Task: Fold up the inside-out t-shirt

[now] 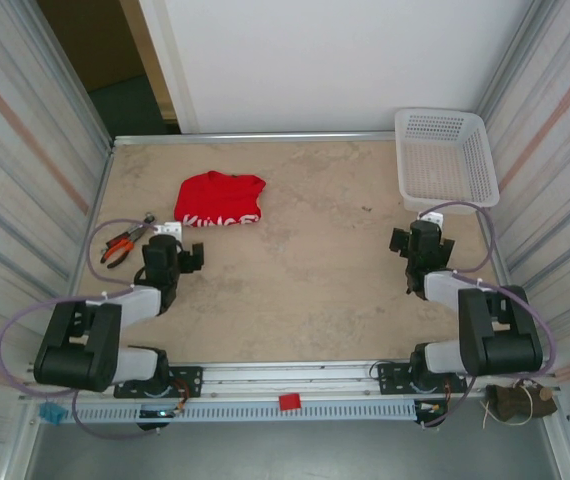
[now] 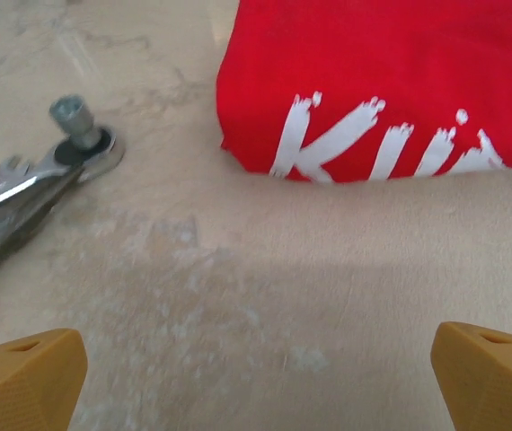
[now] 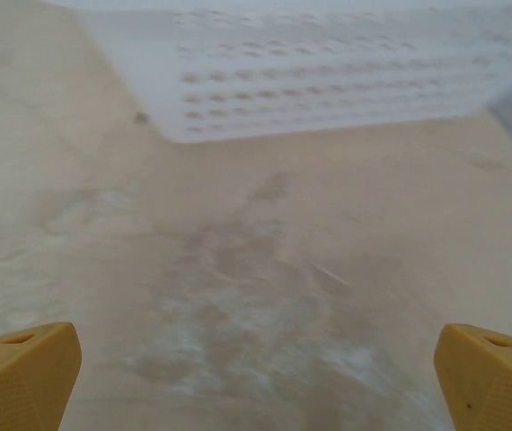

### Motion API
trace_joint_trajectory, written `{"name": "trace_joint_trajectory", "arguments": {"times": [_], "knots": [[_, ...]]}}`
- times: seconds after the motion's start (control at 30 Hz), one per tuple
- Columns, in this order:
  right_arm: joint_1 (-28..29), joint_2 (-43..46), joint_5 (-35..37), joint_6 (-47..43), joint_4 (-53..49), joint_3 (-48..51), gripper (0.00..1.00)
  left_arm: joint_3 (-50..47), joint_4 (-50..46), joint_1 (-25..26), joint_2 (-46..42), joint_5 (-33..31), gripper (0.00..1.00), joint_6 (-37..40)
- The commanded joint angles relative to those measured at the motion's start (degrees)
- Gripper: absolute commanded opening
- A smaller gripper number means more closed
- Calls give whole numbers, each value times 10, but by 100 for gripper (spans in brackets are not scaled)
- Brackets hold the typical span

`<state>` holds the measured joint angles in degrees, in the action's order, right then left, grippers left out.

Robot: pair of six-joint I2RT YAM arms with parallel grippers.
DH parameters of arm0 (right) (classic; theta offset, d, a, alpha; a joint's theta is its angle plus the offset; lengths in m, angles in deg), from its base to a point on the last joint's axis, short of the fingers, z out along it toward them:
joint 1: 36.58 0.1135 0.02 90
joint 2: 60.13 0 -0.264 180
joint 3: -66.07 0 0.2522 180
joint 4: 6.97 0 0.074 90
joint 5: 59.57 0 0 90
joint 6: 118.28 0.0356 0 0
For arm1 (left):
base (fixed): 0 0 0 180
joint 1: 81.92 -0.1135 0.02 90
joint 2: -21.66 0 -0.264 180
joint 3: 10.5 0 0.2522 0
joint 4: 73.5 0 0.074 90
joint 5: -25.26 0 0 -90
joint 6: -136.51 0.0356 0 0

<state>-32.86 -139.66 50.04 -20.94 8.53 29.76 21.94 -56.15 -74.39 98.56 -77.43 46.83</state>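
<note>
Beige mottled counter (image 1: pixel 315 290) beneath both end effectors. Just ahead of the left end effector (image 2: pixel 256 377), apart from its fingertips: the inside-out t-shirt (image 2: pixel 391 81), bright red, lying flat in a compact folded shape, white lettering along the near edge. Ahead of the right end effector (image 3: pixel 256 382), near but not touching: a white perforated basket (image 3: pixel 328 81). Left end effector spread wide, gripping nothing, orange fingertips low over bare counter. Right end effector likewise spread wide, nothing between its fingertips. Ahead and to the left of the left end effector: a metal ratchet wrench (image 2: pixel 49 171) beside orange-handled pliers (image 1: pixel 123 245).
</note>
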Motion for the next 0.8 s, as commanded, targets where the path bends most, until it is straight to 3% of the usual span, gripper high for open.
{"name": "trace_joint_trajectory", "arguments": {"times": [0.0, 0.07, 0.13, 0.17, 0.2, 0.27, 0.3, 0.77], "knots": [[-21, -61, -107, -45, 207, 25, 99, 20, 141, -45, 30, 82, 99, 33], [-44, -103, -127, -28, 268, 27, 99, 5, 198, -67, 67, 123, 99, 21], [-62, -86, -163, -12, 149, -12, 99, 6, 244, -68, 105, 121, 99, 26], [-63, -101, -164, -15, 198, -3, 99, 32, 185, -67, 102, 120, 99, 23], [-61, -94, -163, -15, 175, -9, 99, 59, 117, -67, 95, 134, 99, 26], [-60, -94, -159, -16, 181, -6, 99, 48, 162, -66, 109, 131, 99, 32], [-53, -87, -147, -19, 175, -4, 99, 54, 128, -66, 97, 135, 99, 29], [-54, -85, -170, -26, 173, -4, 99, 56, 133, -70, 101, 141, 99, 27]]}}
